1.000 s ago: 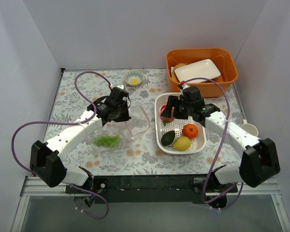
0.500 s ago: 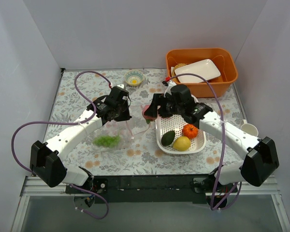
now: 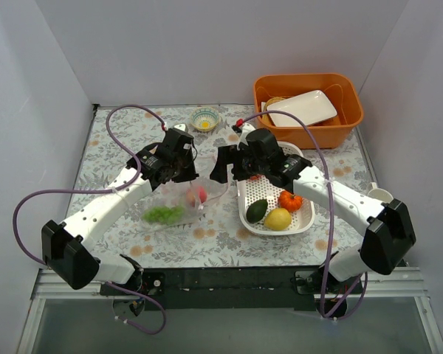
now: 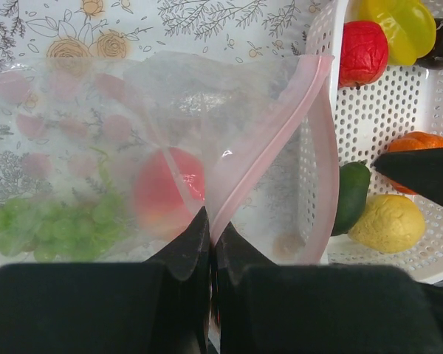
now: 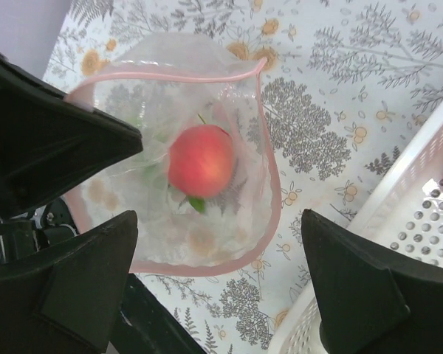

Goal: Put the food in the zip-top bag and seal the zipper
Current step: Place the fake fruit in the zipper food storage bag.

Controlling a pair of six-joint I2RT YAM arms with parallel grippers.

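The pink fruit (image 5: pixel 201 160) lies inside the zip-top bag (image 3: pixel 179 206) beside the grapes (image 3: pixel 163 214), left of the white basket (image 4: pixel 376 125). The left gripper (image 4: pixel 210 243) pinches the bag's mouth rim. The right gripper (image 5: pixel 218 240) hangs over it, jaws wide and empty. Filling is under way, I judge; next, a reach right for another fruit.

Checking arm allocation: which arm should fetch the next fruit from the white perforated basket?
Right: the right gripper hangs open, empty, near the white perforated basket; the left gripper is shut on the pink strip of the clear zip-top bag.
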